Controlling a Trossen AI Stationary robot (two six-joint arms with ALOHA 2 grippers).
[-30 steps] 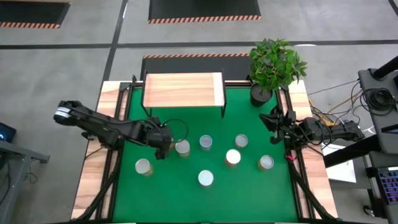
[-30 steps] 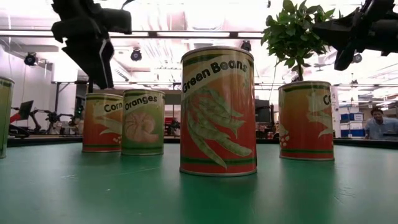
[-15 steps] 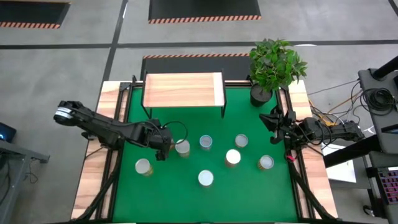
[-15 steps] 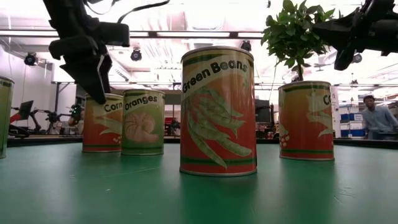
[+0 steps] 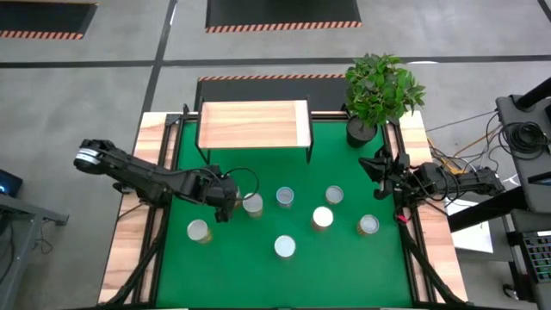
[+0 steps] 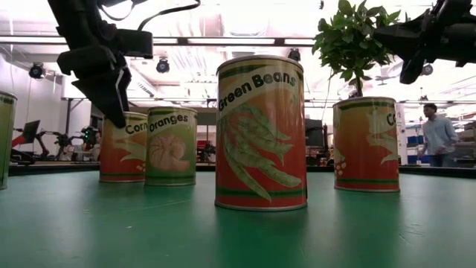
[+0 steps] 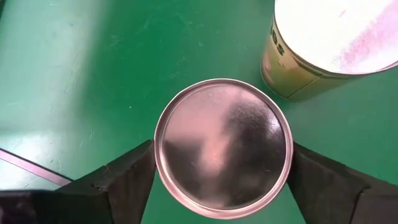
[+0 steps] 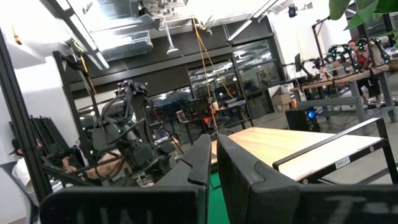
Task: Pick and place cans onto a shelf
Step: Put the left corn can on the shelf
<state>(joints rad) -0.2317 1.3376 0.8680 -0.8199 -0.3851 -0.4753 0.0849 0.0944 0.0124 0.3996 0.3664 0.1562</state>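
The left arm reached in from its side, bent at the elbow, its wrist pointing down. The left pincer (image 5: 225,203) hung with its two dark fingers (image 7: 124,180) spread wide, one on each side of a gap. The right arm lay folded at its own side, level, its right pincer (image 5: 379,168) with both fingers pressed together.
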